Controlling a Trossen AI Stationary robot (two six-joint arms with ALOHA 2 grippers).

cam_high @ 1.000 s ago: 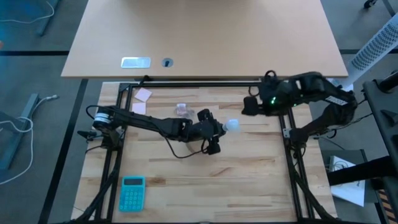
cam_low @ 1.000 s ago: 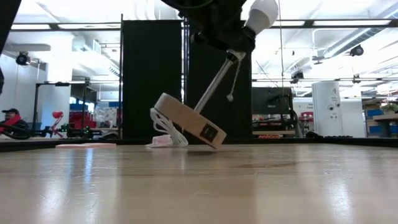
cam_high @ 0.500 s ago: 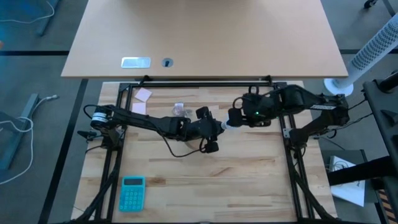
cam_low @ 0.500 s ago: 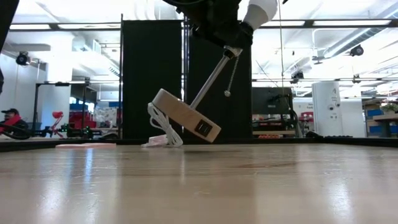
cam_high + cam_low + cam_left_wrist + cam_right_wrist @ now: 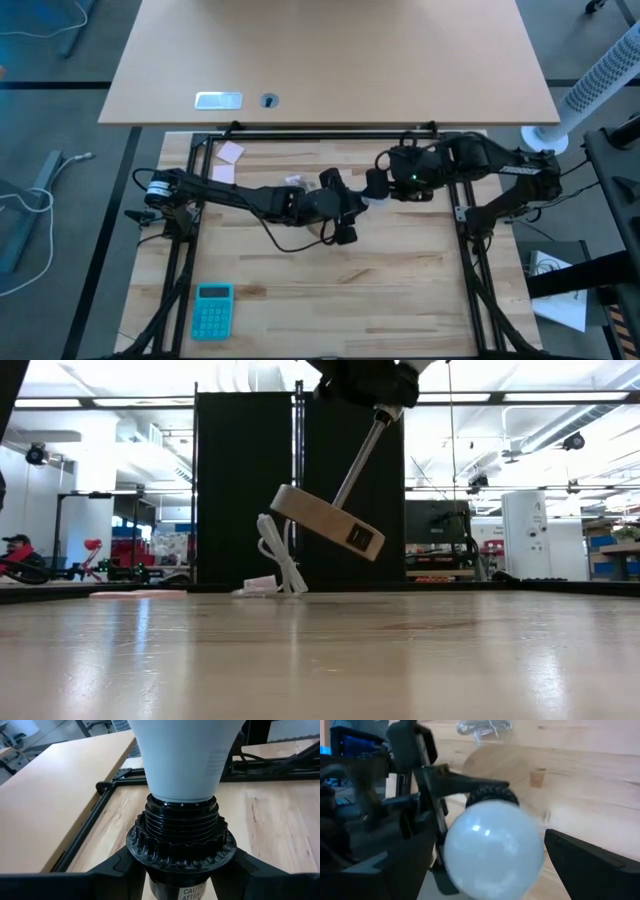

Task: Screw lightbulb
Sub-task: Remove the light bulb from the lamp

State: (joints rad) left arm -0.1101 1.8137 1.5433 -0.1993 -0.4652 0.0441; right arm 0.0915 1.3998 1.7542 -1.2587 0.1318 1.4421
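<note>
My left gripper (image 5: pixel 345 207) is shut on the black socket (image 5: pixel 181 837) of a small lamp and holds it in the air near the table's middle. The white frosted lightbulb (image 5: pixel 182 755) sits in that socket and also shows in the right wrist view (image 5: pixel 492 850). The lamp's metal rod (image 5: pixel 358 460) runs down to its round wooden disc base (image 5: pixel 327 523), from which a white cord (image 5: pixel 280 565) hangs to the table. My right gripper (image 5: pixel 487 870) is open, with one finger on either side of the bulb. I cannot tell whether it touches the bulb. My left gripper pinches the socket's neck (image 5: pixel 150 880) between its two fingers, just under the ridged collar (image 5: pixel 181 845). The fingers lie across the socket. The lamp is lifted clear and tilted, with the bulb end high and toward the table's right and the wooden base hanging lower.
A crumpled clear wrapper (image 5: pixel 292 180) lies just beyond the left arm. Pink notes (image 5: pixel 231 152) lie at the far left and a blue calculator (image 5: pixel 211 308) near the front left. Black frame rails (image 5: pixel 465 215) edge the table's sides.
My right gripper has gone toward the table's left, up to the bulb, and now brackets it. My left gripper has raised the lamp: the wooden base, which stood low by the table, now hangs clear above it, and the cord trails down.
</note>
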